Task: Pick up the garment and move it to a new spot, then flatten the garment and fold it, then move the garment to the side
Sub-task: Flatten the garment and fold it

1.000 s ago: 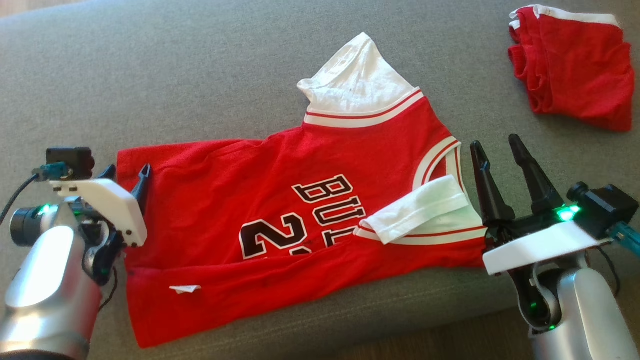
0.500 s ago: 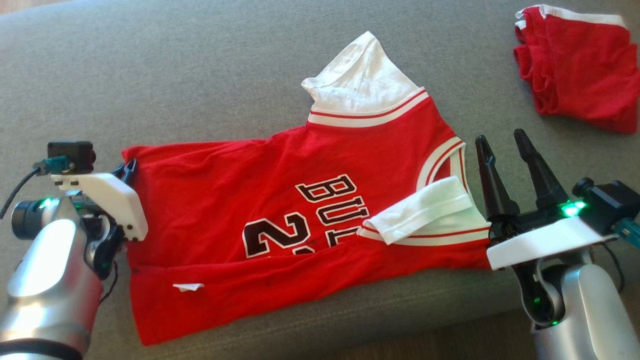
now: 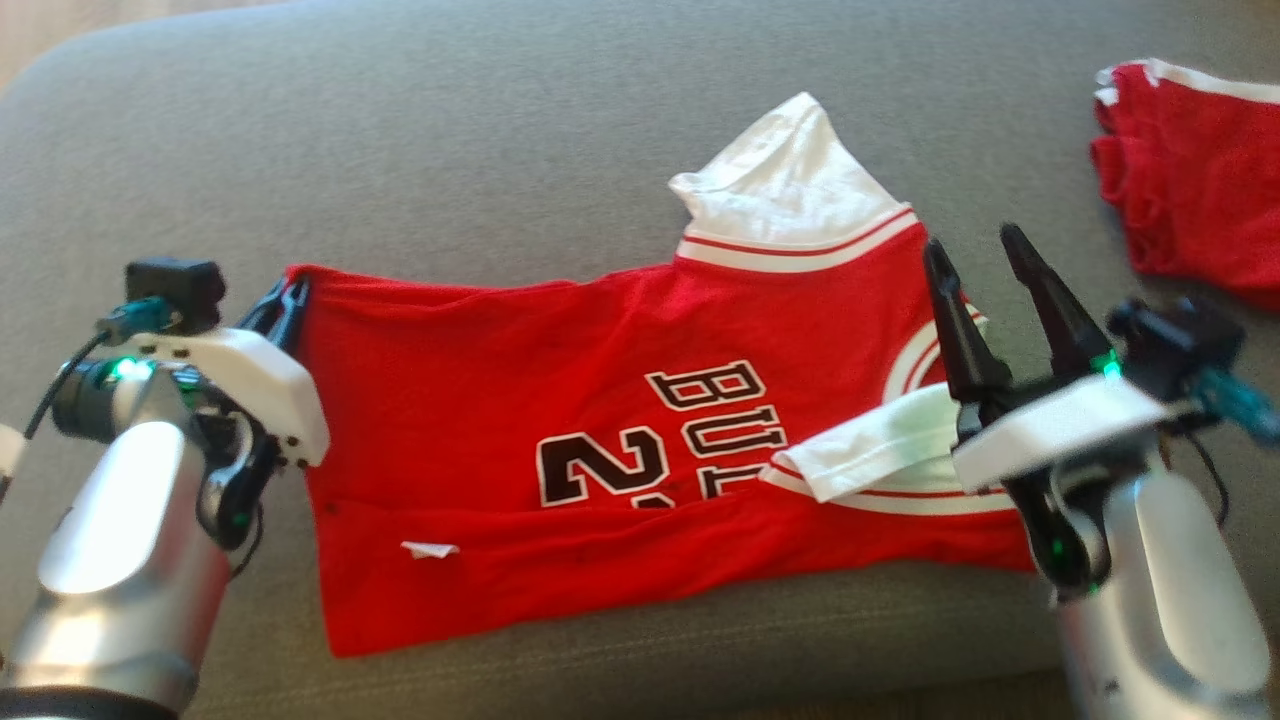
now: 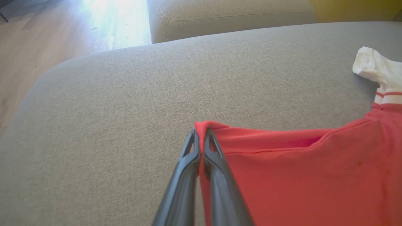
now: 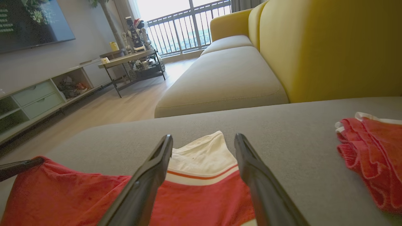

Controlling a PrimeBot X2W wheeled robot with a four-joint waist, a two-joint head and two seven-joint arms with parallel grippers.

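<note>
- The red jersey [image 3: 520, 400] is spread on the grey cushion [image 3: 450, 150].
- Its corner is pinched by the left gripper [image 3: 288, 300].
- The right gripper [image 3: 972, 240] is held spread.

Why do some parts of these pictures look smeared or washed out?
Head view: the right tool looks smeared, while the lettering on the jersey is sharper. Left wrist view: sunlight glares off the wooden floor. Right wrist view: the balcony window is blown out white.
</note>
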